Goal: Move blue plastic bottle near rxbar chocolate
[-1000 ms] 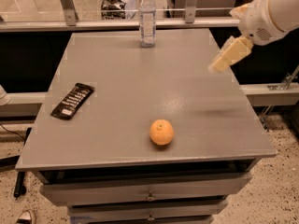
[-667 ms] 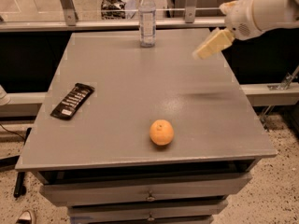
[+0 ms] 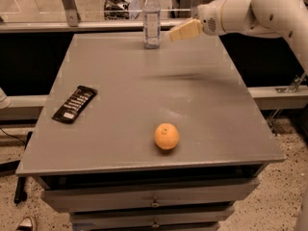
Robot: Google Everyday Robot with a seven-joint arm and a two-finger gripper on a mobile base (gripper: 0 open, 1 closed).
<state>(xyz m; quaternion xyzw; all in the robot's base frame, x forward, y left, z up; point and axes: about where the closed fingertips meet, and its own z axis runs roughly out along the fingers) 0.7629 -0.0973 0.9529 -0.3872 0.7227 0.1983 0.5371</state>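
Note:
The blue plastic bottle (image 3: 151, 17) stands upright at the far edge of the grey table (image 3: 144, 95), clear with a white cap and pale label. The rxbar chocolate (image 3: 75, 104) lies flat near the table's left edge, black wrapper with white lettering. My gripper (image 3: 179, 32) reaches in from the right on a white arm (image 3: 255, 11) and hovers above the table just right of the bottle, a short gap apart from it. It holds nothing.
An orange (image 3: 166, 136) sits near the table's front middle. Drawers (image 3: 154, 203) are under the tabletop. A glass partition with a metal rail (image 3: 72, 25) runs behind the table's far edge.
My gripper has moved left and toward the far edge, from the table's right side to just right of the bottle. The bottle, bar and orange have not moved.

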